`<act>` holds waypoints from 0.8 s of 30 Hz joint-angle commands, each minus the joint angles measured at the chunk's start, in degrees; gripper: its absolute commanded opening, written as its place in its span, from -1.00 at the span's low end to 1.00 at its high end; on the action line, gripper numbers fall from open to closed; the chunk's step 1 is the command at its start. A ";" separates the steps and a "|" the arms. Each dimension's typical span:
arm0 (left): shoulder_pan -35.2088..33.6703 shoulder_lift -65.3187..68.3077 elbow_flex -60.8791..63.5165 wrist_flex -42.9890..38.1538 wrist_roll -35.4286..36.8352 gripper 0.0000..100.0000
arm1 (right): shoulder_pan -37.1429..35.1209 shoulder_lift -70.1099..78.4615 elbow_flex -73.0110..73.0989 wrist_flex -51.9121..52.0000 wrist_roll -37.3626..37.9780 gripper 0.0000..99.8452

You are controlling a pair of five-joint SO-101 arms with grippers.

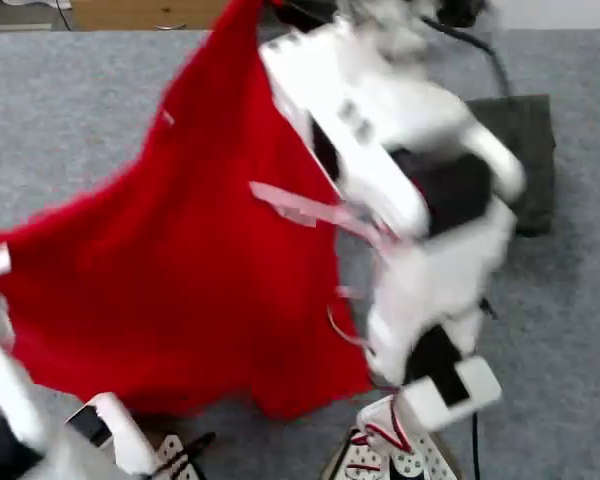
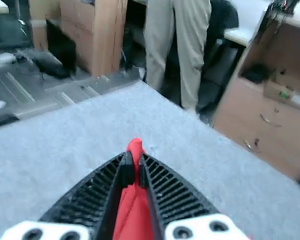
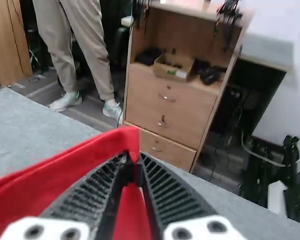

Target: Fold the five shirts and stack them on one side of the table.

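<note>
One red shirt in the air, pinched at two points

It hangs spread wide above the grey table, limp and sagging. It looks like light, soft cloth that will swing and droop with no stiffness to lean on. The left gripper is clamped tight on a nub of red fabric, and the right gripper is closed on a red edge. Corners and seams look the safest holds, where the cloth bunches thick. A dark folded cloth lies flat on the table, apart from the shirt.

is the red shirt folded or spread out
Spread out, not folded: the red shirt hangs as one wide sheet, the left gripper and right gripper each shut on an edge.
</note>
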 commanded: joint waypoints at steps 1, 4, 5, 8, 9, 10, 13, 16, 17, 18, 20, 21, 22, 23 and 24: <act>3.16 9.45 9.05 -14.59 0.79 -0.96 | -0.84 6.20 3.47 -12.75 -0.35 -1.00; 3.43 22.20 3.52 -18.37 2.64 -0.96 | -0.84 11.91 3.82 -20.84 -0.35 -1.00; 3.43 26.86 -0.09 -18.29 3.60 -0.96 | -0.75 13.41 3.82 -22.68 -0.18 -1.00; 3.43 41.80 -15.12 -15.47 5.71 -0.96 | -0.75 16.84 3.82 -27.34 0.00 -1.00; 3.52 46.81 -21.01 -13.63 6.68 -0.96 | -0.75 17.54 3.82 -28.84 0.00 -1.00; 4.22 51.74 -27.34 -11.60 7.21 -0.96 | -0.75 18.24 3.82 -30.33 0.00 -1.00; 6.68 66.24 -47.21 -3.78 7.38 -0.96 | -0.40 20.35 3.82 -35.43 0.00 -1.00; 9.32 79.08 -66.55 5.80 7.47 -0.96 | -0.13 21.58 3.82 -38.95 0.09 -1.00; 9.93 83.12 -72.79 8.79 7.65 -0.96 | -0.04 21.85 3.82 -39.56 0.09 -1.00; 10.46 86.81 -78.68 11.60 7.65 -0.96 | 0.31 22.02 3.82 -39.74 0.09 -1.00; 10.90 93.23 -90.20 17.32 7.65 -0.96 | 0.75 22.20 3.91 -39.65 0.09 -1.00; 10.90 96.04 -95.56 20.57 7.65 -0.96 | 1.10 22.20 4.09 -39.56 0.09 -1.00; 10.90 98.51 -100.84 24.09 7.65 -0.96 | 1.71 22.20 4.35 -39.38 0.09 -1.00; 10.90 100.70 -105.85 27.52 7.56 -0.96 | 2.15 22.20 4.26 -38.24 0.09 -1.00; 10.81 102.99 -110.51 30.42 7.47 -0.96 | 2.51 22.11 3.91 -36.22 0.09 -1.00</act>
